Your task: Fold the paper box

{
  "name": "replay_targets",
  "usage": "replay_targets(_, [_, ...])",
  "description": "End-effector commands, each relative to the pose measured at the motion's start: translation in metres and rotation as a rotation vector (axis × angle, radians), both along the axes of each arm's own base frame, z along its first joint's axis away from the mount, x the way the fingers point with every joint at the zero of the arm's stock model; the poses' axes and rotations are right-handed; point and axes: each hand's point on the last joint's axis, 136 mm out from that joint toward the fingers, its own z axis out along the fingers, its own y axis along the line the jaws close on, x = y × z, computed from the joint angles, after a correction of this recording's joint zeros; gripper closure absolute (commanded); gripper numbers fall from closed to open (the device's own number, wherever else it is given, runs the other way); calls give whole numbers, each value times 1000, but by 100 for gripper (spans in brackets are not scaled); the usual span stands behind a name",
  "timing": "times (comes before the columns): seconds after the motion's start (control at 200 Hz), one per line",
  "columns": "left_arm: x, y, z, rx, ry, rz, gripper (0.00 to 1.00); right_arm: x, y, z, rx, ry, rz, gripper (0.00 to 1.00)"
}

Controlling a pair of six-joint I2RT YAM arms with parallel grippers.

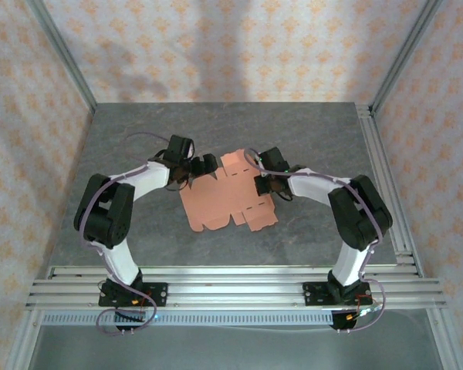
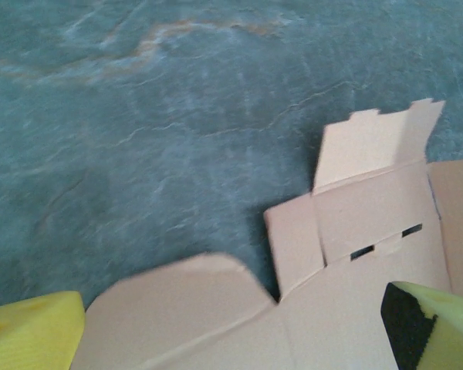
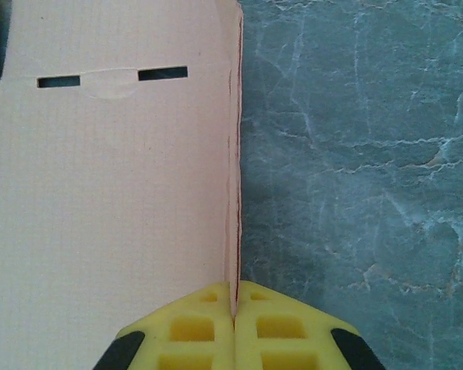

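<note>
so, the grey stone-patterned counter [image 1: 139, 131] carries the thin salmon-orange die-cut card paper box [image 1: 224, 208] at its middle. it is mostly flat and matte, with rounded flaps and slotted tabs spread out. one panel seems lifted, so most folding looks left. the right pincer [image 3: 234, 308] is clenched on a card edge; the left pincer [image 2: 231, 327] gapes, released, over a flap.

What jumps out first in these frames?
The salmon-orange paper box, an unfolded die-cut sheet, lies mid-table between the two arms and stands out against the grey table. In the right wrist view, the right gripper is shut on one edge of the card. The left gripper hangs open over the sheet.
</note>
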Motion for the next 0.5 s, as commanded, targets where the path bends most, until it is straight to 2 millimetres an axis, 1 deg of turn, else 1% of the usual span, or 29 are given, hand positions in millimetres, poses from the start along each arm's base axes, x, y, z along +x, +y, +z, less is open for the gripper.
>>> replay_targets(0.0, [4,-3,0,41,3,-104,2,0,7,17,57,-52,37,100])
replay_targets(0.12, [5,-5,-8,55,16,-138,3,-3,11,23,112,-71,55,100])
replay_targets(0.165, [8,-6,-4,53,3,-153,3,-5,14,25,135,-76,64,100])
replay_targets(0.175, [8,-7,-14,57,23,-157,3,-5,14,25,139,-78,66,100])
replay_targets(0.195, [7,-7,-18,57,34,-163,4,-5,15,26,149,-80,70,100])
replay_targets(0.315, [11,-15,-23,29,46,-197,6,-6,17,30,173,-85,76,100])
replay_targets(0.375, [11,-23,-22,-11,49,-217,10,-6,15,30,172,-85,69,100])
replay_targets(0.496, [9,-32,-18,-70,47,-240,24,-4,12,27,158,-81,54,100])
